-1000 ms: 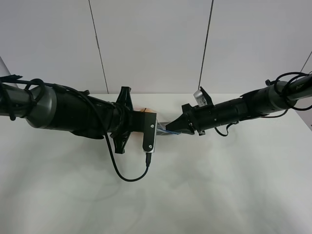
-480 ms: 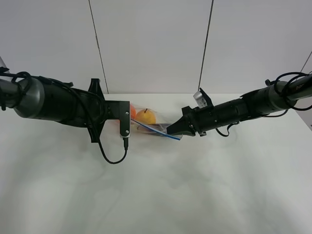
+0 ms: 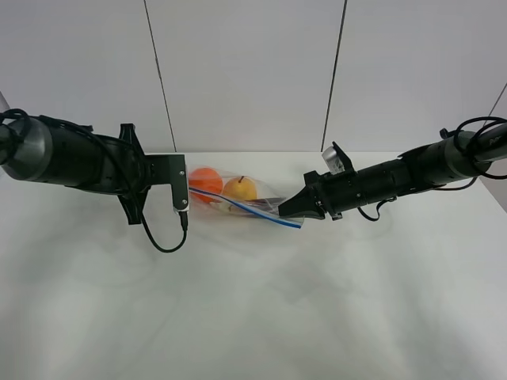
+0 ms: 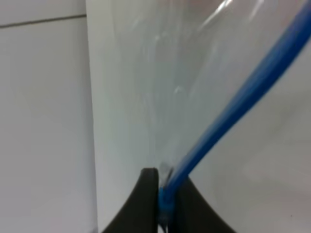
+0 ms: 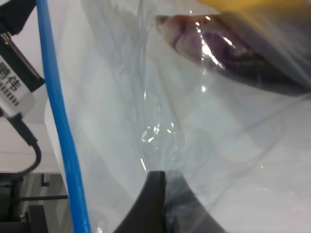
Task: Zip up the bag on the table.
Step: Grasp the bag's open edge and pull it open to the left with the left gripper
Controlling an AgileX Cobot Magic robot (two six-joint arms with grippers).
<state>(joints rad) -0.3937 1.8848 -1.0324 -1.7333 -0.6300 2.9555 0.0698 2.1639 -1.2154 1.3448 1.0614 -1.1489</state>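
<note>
The clear bag (image 3: 242,199) lies on the white table (image 3: 253,317) between my two arms, with an orange item (image 3: 204,177) and a yellow item (image 3: 240,188) inside. Its blue seal strip (image 3: 245,207) runs along the near edge. My left gripper (image 3: 188,191) is at the bag's left end, mostly hidden behind its camera mount. In the left wrist view it (image 4: 164,187) is shut on the blue strip (image 4: 228,111). My right gripper (image 3: 287,210) holds the right end. In the right wrist view it (image 5: 164,182) is shut on clear plastic, beside the strip (image 5: 58,121) and a purple item (image 5: 218,48).
A black cable (image 3: 162,241) loops down from the left wrist camera onto the table. A white panelled wall (image 3: 245,71) stands right behind the table's far edge. The table's right edge (image 3: 499,198) is near the right arm.
My left gripper has slid left along the blue strip, from close to the right gripper to the bag's left end. The bag and its fruit are now uncovered. The right gripper stayed nearly still.
</note>
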